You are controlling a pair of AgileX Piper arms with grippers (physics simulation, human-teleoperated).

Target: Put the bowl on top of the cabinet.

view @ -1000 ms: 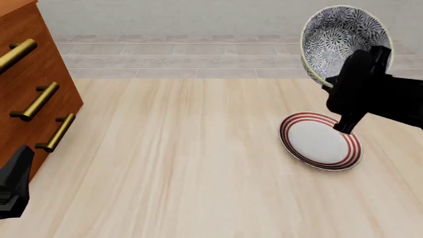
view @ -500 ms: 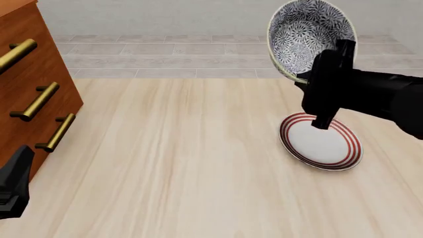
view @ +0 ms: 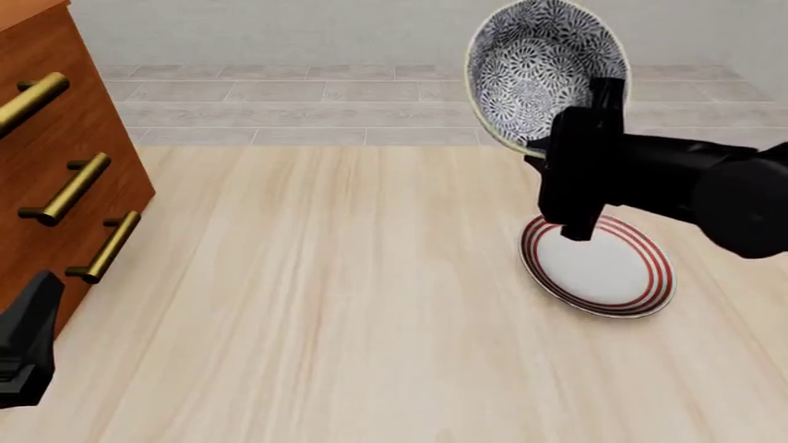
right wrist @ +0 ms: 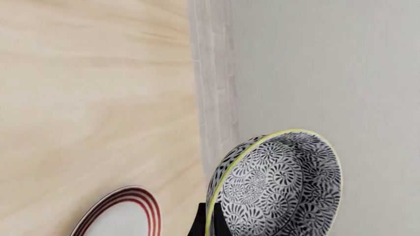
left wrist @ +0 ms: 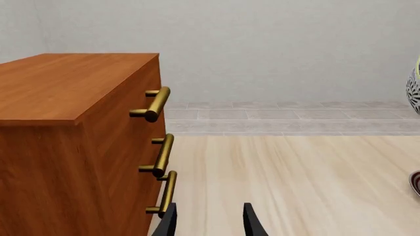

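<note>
The right gripper clamps the rim of the deep white, dark-flowered bowl, held aloft well right of the reddish-brown wooden cabinet; carrying across and placing remain. The left gripper waits open beside the cabinet.

The cabinet is blocking the table's left edge, its handles jutting toward the middle; the left gripper is sitting just beside its front; the plate is lying near the right edge; the broad middle is lying open for passing.
</note>
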